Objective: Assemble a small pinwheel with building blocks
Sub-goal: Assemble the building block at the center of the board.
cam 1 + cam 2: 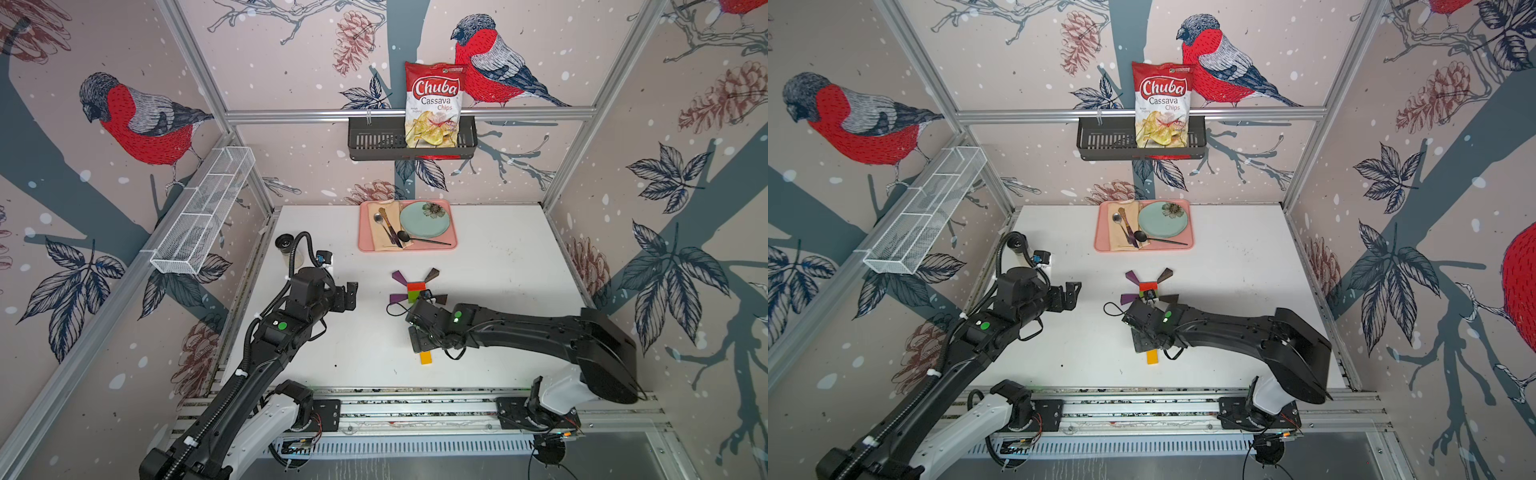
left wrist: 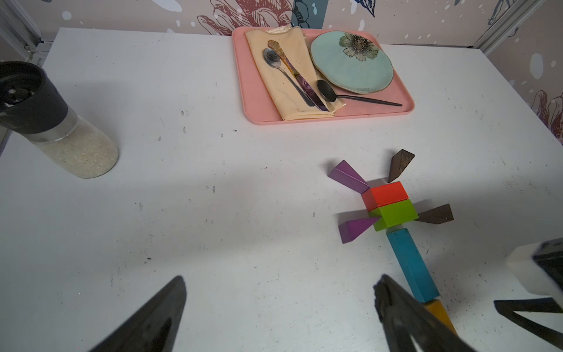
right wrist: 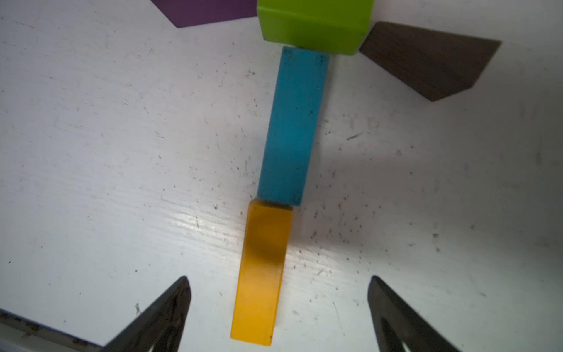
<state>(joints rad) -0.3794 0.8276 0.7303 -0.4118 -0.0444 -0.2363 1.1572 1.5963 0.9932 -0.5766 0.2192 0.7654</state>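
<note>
The pinwheel lies flat in mid-table: a red block point(image 2: 385, 195) against a green block point(image 2: 396, 213), two purple wedges point(image 2: 348, 176) on one side and two dark brown wedges point(image 2: 437, 215) on the other. A blue bar point(image 3: 294, 125) runs from the green block, and a yellow bar point(image 3: 262, 274) butts its end, slightly offset. My right gripper point(image 3: 279, 279) hangs open over the yellow bar, with a gap on each side. In both top views the right arm hides the blue bar; only the yellow tip point(image 1: 425, 358) shows. My left gripper point(image 2: 281, 279) is open and empty, left of the figure.
A pink tray point(image 1: 451, 245) with a plate, napkin and cutlery sits at the back. A spice jar point(image 2: 61, 137) with a black lid stands at the far left, behind the left arm. A black basket point(image 1: 374, 141) holds a chips bag on the back wall.
</note>
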